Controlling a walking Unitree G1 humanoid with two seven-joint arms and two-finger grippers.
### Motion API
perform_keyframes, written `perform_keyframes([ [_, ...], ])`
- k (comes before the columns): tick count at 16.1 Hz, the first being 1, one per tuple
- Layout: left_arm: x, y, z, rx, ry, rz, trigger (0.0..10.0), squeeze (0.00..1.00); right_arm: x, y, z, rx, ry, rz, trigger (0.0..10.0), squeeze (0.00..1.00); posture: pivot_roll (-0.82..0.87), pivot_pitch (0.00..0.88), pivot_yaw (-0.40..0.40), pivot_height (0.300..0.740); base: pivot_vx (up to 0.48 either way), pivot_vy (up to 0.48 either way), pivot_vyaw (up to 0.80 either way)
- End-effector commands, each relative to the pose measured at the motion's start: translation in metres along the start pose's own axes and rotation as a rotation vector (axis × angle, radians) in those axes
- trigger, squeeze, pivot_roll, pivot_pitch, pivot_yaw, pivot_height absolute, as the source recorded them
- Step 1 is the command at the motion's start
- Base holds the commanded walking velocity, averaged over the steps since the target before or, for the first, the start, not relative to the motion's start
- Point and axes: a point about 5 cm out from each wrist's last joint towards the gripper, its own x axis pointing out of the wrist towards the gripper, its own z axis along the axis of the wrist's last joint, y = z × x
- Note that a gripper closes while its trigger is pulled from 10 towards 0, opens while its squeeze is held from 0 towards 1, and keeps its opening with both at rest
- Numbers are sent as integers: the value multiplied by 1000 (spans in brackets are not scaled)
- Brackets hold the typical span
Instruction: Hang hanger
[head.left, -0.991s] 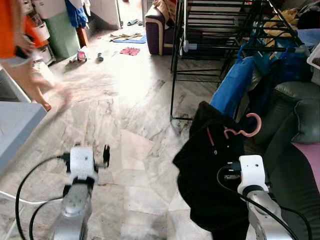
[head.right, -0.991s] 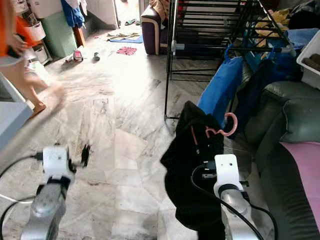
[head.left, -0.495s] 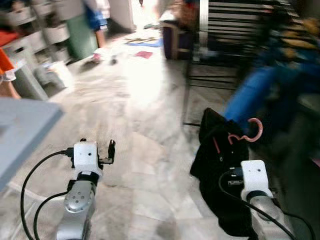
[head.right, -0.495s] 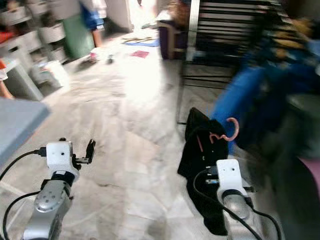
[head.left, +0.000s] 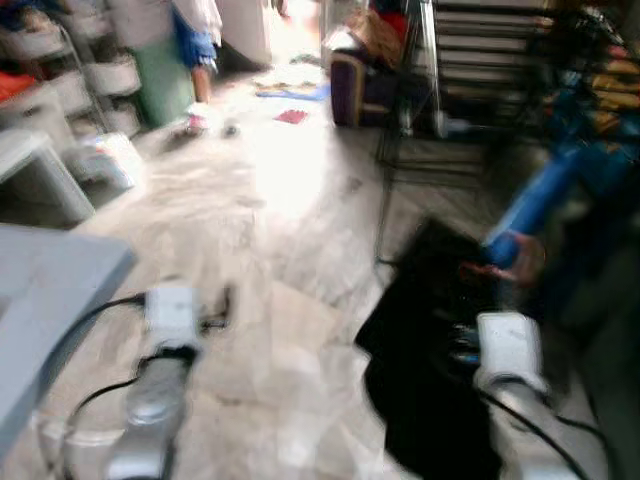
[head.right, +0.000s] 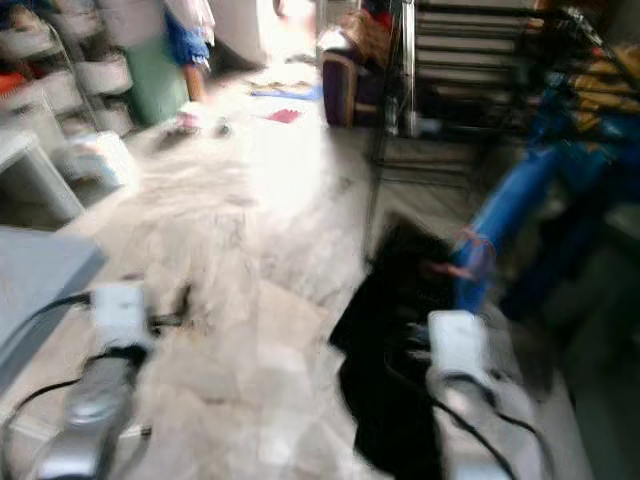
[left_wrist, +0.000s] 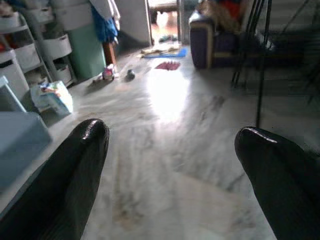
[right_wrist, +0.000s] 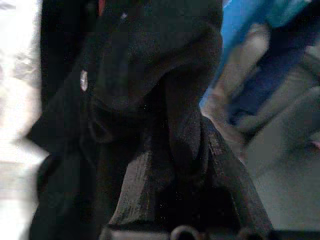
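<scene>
Left eye view (blurred). Item: black garment (head.left: 430, 380) on a pink plastic hanger (head.left: 508, 268), carried at the right tool (head.left: 470, 340), on the near side of the black metal drying rack (head.left: 470, 100). The hook stands above the cloth, facing the rack, presumably so it can be slipped over a bar. Blue cloth (head.left: 540, 200) droops off the rack just beyond the hook. The left tool (head.left: 225, 305) is held out low over the pale marble floor (head.left: 290, 200), well apart from the rack, empty. A grey counter (head.left: 50, 290) edge lies farther still from the rack, on the robot's left.

Right eye view. Same scene, likewise smeared; a purple sofa (head.right: 345, 75) stands beside the rack's far end.

Left wrist view. Two black fingers (left_wrist: 75, 170) set wide apart, nothing between them, floor and the rack's thin legs ahead. The arm is moving.

Right wrist view. The right tool's fingers (right_wrist: 220, 165) are closed tight on bunched black cloth, the hanger shoulder apparently gripped through it; garment hangs down from the grip.

Judgement: hanger not yet on the rack; carrying stage, lift to a bar remaining.
</scene>
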Motion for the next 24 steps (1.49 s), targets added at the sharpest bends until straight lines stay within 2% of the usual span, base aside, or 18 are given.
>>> perform_keyframes([
  [1,2,-9,4,-12,-9,-29,10000,0,1,-13,5,1,-13,-57,10000,0,-49,0,8,740,446,0,0],
  [4,2,-16,4,-20,-5,-57,10000,0,1,-17,-2,25,38,-85,10000,0,-53,0,11,740,480,0,0],
  [7,3,-19,4,-30,4,-63,10000,0,0,-17,-1,19,33,-88,10000,0,-55,0,12,740,480,0,0],
  [10,3,-22,3,-35,19,-70,10000,0,3,-16,3,15,18,-82,10000,0,-57,0,10,740,480,0,0],
  [15,2,-25,1,-16,28,-80,10000,0,13,-24,16,1,5,-107,10000,0,-58,0,8,740,475,0,0],
  [17,3,-25,1,-26,29,-75,10000,0,19,-29,24,-39,-24,-113,10000,0,-58,0,11,740,480,0,0],
  [20,4,-26,3,-52,19,-73,10000,0,23,-28,27,-50,-24,-88,10000,0,-58,0,13,740,480,0,0],
  [24,4,-27,3,-64,19,-74,10000,0,32,-29,33,-76,-19,-75,10000,0,-55,0,12,740,0,0,0],
])
